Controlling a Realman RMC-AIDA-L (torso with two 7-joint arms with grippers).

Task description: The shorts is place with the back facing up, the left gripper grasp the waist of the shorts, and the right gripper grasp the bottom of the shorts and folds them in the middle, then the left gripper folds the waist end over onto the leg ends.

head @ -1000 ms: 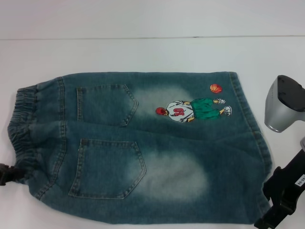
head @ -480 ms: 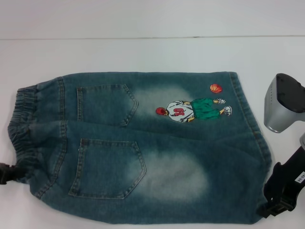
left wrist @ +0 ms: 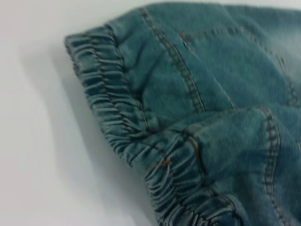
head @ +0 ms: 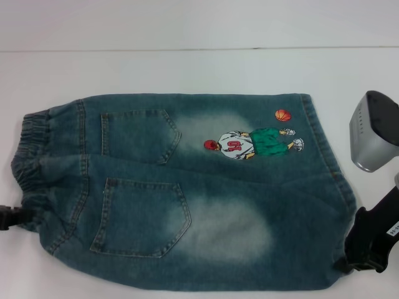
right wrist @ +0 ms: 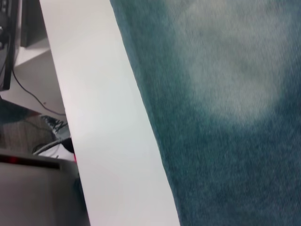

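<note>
You are seeing the right gripper (head: 349, 266), a black metal claw, sitting at the near hem corner of the faded blue-green denim shorts (head: 187, 193); whether it is gripping, I cannot tell. The black left gripper (head: 6, 217) is touching the ruffled elastic waist (head: 28, 165), its grip unclear, while the shorts are lying flat between both, pockets up, on the white table (head: 187, 68).

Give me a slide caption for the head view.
Denim shorts lie back-up; left pincer at the waist, right pincer at the hem.

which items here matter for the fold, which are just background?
Job: shorts, waist, leg ends, left pincer at the waist, right pincer at the leg ends.
Background: white table, cables and floor clutter past its edge.
</note>
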